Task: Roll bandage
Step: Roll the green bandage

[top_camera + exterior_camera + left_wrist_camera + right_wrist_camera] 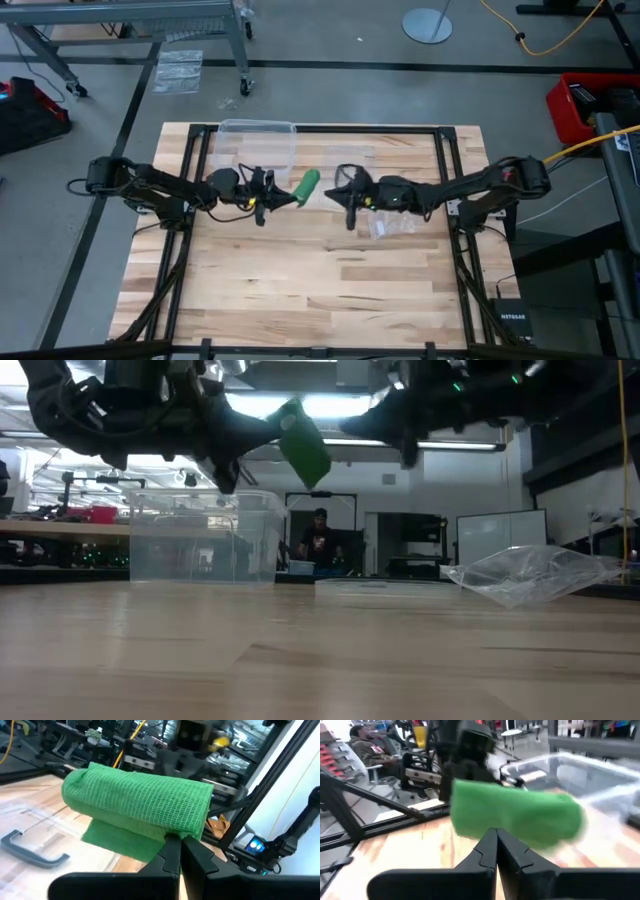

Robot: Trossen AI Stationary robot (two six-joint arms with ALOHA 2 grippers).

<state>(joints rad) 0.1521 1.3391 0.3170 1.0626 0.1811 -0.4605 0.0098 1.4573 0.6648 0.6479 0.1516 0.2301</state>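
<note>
Most of the rolling looks done: the bandage (137,802) is a compact green roll (one loose flap hanging) clamped at its end in the left end effector (179,844), raised off the surface (300,290), while the right end effector (496,840), fingers together and empty, hovers just beside it.

The near half of the table (300,290) is free to pass, while the clear box (257,145) at the far edge and the plastic bag (390,225) under the right arm stand in the way.
</note>
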